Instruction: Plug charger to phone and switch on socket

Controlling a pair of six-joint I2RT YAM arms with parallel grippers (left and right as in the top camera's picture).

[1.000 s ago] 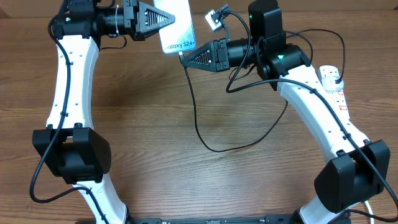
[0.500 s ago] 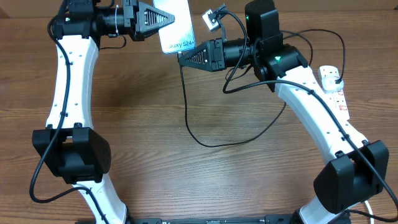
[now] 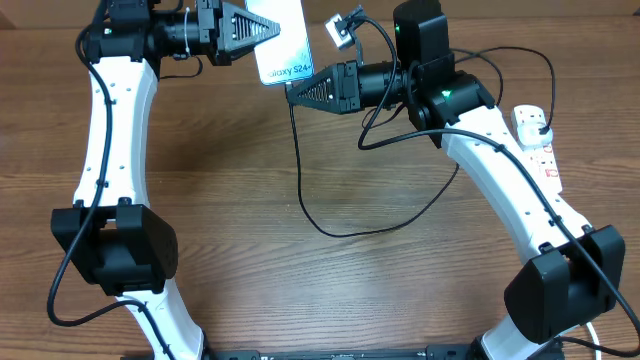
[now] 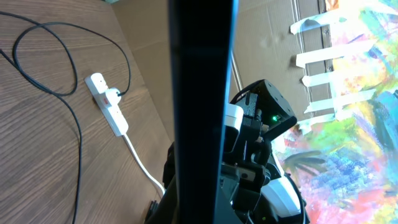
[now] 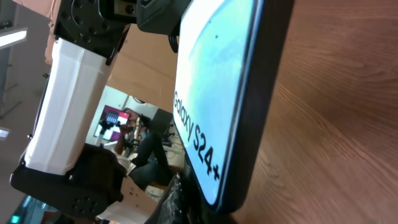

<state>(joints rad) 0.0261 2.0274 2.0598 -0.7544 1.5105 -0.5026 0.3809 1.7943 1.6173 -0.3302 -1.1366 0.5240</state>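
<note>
My left gripper (image 3: 258, 32) is shut on the phone (image 3: 287, 42) and holds it above the table at the back, with the "Galaxy S24+" text at its near short edge. My right gripper (image 3: 294, 95) is shut on the charger's connector end, right at that short edge. The connector tip itself is hidden. The black charger cable (image 3: 345, 232) loops down over the table and runs to the plug in the white socket strip (image 3: 540, 150) at the right. In the left wrist view the phone (image 4: 202, 93) is a dark edge-on band. In the right wrist view its screen (image 5: 214, 99) is close above my fingers (image 5: 186, 205).
The socket strip (image 4: 107, 104) with its thick white cord (image 4: 143, 168) lies near the table's right edge. A small white device (image 3: 342, 32) sits on my right arm beside the phone. A cardboard wall and a colourful painting stand behind the table.
My right gripper has moved slightly left at the phone's near short edge, dragging the cable loop a little left. It has held still for the last half second. The left arm has not moved.
</note>
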